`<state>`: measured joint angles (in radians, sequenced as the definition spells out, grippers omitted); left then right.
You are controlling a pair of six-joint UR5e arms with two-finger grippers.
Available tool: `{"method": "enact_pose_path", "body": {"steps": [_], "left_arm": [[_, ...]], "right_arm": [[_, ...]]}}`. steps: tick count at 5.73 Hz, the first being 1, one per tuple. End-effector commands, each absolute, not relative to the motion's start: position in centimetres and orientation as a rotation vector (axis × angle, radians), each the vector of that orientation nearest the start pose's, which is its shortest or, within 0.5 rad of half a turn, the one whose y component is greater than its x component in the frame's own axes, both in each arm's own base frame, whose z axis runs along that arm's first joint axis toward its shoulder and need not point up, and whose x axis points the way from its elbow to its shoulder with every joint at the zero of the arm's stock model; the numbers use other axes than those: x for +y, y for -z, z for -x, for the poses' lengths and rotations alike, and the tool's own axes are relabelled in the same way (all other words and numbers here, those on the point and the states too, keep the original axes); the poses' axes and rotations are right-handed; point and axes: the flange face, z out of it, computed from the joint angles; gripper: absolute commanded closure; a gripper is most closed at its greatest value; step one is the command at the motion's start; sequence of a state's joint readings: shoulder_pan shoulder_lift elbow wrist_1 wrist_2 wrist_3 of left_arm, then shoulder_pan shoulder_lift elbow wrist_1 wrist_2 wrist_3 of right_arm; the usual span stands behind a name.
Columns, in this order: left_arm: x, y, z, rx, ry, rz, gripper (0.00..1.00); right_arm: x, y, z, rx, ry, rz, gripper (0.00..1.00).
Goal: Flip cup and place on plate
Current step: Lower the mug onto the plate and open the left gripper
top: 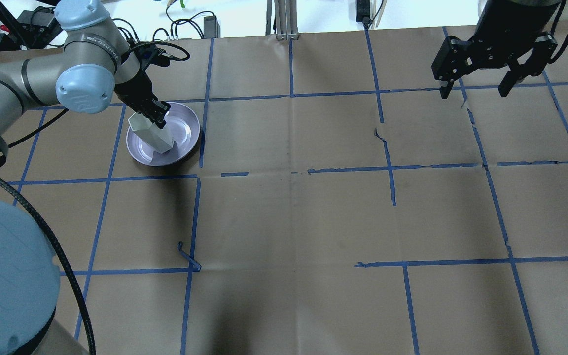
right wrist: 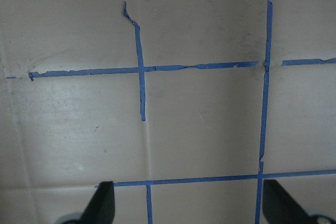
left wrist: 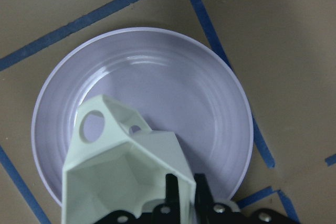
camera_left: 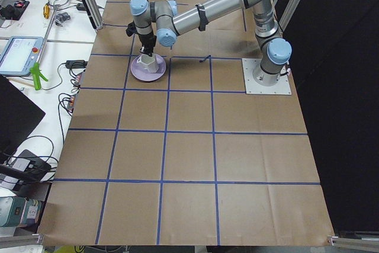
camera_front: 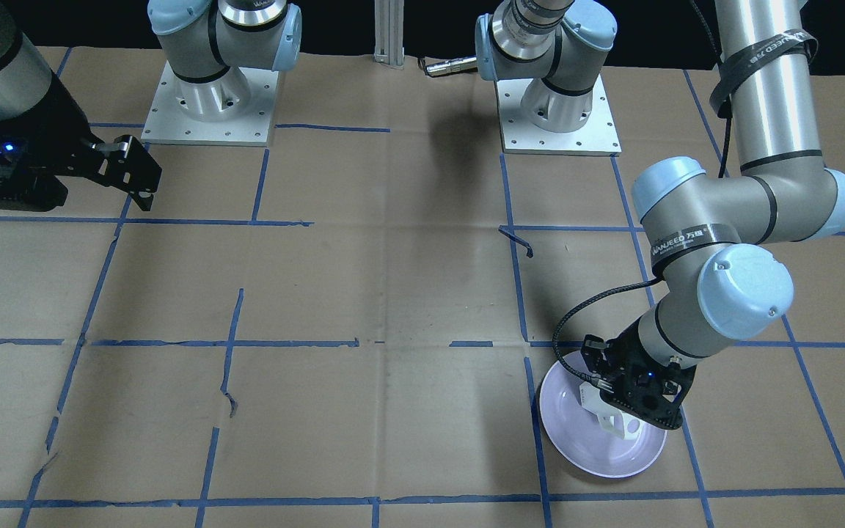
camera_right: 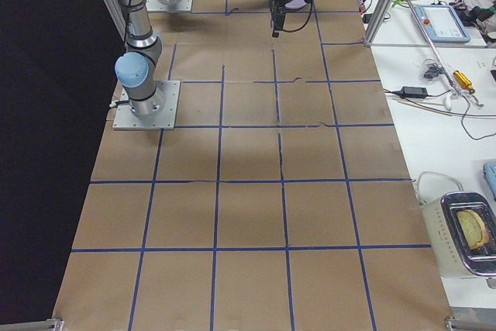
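Note:
The white faceted cup (left wrist: 121,166) is over the pale lavender plate (left wrist: 173,77), its mouth turned up toward the left wrist camera and its handle pointing away from the fingers. My left gripper (left wrist: 184,195) is shut on the cup's wall near the rim. In the overhead view the cup (top: 155,135) leans a little inside the plate (top: 185,130) under the left gripper (top: 157,116). I cannot tell whether its base touches the plate. My right gripper (top: 474,92) is open and empty, high over the far right of the table.
The table is brown paper with a grid of blue tape (top: 387,162). The two arm bases (camera_front: 210,95) stand at the robot's edge. The left arm's elbow (camera_front: 745,290) and cable hang over the area beside the plate (camera_front: 576,440).

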<state>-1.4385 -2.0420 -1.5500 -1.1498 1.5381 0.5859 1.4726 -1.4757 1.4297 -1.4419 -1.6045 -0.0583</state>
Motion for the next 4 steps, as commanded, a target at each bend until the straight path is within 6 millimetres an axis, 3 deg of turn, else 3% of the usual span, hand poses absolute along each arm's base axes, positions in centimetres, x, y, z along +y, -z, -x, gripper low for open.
{"method": "enact_pose_path", "body": {"steps": [1, 2, 4], "left_arm": [[-65.3, -28.0, 5.0, 3.099, -0.001, -0.711, 0.02], [-64.9, -30.5, 5.5, 3.086, 0.037, -0.706, 0.02], [-61.0, -38.7, 6.2, 3.138, 0.026, -0.443, 0.02]], "right_arm": [[-53.3, -49.6, -7.8, 3.165, -0.135, -0.061, 0.0], [-53.3, -49.6, -7.8, 3.165, -0.135, -0.061, 0.0], [-53.3, -49.6, -7.8, 3.165, -0.135, -0.061, 0.0]]}}
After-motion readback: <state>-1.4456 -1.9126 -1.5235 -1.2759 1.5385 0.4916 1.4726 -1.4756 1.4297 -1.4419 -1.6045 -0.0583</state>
